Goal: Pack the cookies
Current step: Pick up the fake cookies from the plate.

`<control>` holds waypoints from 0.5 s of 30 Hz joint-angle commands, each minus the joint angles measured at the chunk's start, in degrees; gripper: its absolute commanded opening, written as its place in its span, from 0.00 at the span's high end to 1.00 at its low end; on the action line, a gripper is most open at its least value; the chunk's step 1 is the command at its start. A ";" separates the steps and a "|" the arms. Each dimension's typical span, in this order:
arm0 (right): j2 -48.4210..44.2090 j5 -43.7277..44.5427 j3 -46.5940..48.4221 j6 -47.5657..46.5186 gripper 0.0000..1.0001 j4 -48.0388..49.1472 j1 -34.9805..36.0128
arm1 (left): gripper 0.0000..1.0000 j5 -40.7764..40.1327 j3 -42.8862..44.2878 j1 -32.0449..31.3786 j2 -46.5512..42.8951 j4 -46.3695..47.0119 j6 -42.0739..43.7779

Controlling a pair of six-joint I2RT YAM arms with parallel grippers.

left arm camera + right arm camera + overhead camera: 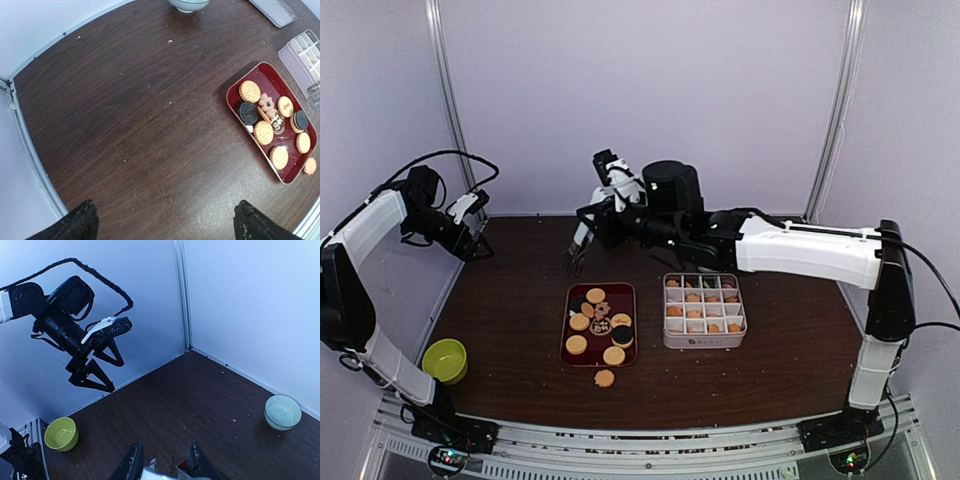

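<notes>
Table: a dark brown wood-grain table point(520, 330) with pale lilac walls around it and crumbs scattered over it.
Near edge: one round golden cookie point(605, 378) lies loose on the table, just in front of the tray. A lime-green round bowl point(445, 360) stands by the near left corner.
Tray: a dark red rectangular tray point(265, 72) lies left of centre.
Cookies: the cookies point(263, 132) lie flat in the tray. Most are golden rounds, two are dark sandwich ones, and a small brown patterned one sits in the middle.
Box: a white box divided into square cells point(705, 340) stands just right of the tray, and many of its cells already hold a cookie.
Handling: I judge them light, stiff and brittle, with crumbly edges. Each is best pinched gently across its width by opposite rims. One lying flat gives little to grip, so the fingers would need to come straight down around it.
Right hand: the right hand point(574, 260) hovers over the table just behind the tray's far end, fingers pointing nearly level with a narrow gap. Something pale shows between them at the lower edge of the wrist view, and I cannot tell whether it is grasped.
Left hand: the left hand point(166, 202) is raised at the far left, well apart from the tray. It is released wide with nothing in it.
Far side: a pale blue-green ribbed bowl point(283, 411) stands near the back wall.
</notes>
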 commanded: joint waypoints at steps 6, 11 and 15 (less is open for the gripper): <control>10.83 9.25 10.12 -6.54 0.70 -1.10 4.37 | 0.03 -0.05 -1.99 0.01 -2.46 -0.05 1.96; 11.59 12.23 9.30 -8.82 0.70 -1.90 5.15 | 0.03 -0.06 -1.95 0.05 -2.35 -0.05 2.13; 11.55 13.57 8.33 -10.03 0.69 -2.50 5.86 | 0.03 0.18 -1.77 0.05 -2.23 -0.06 2.03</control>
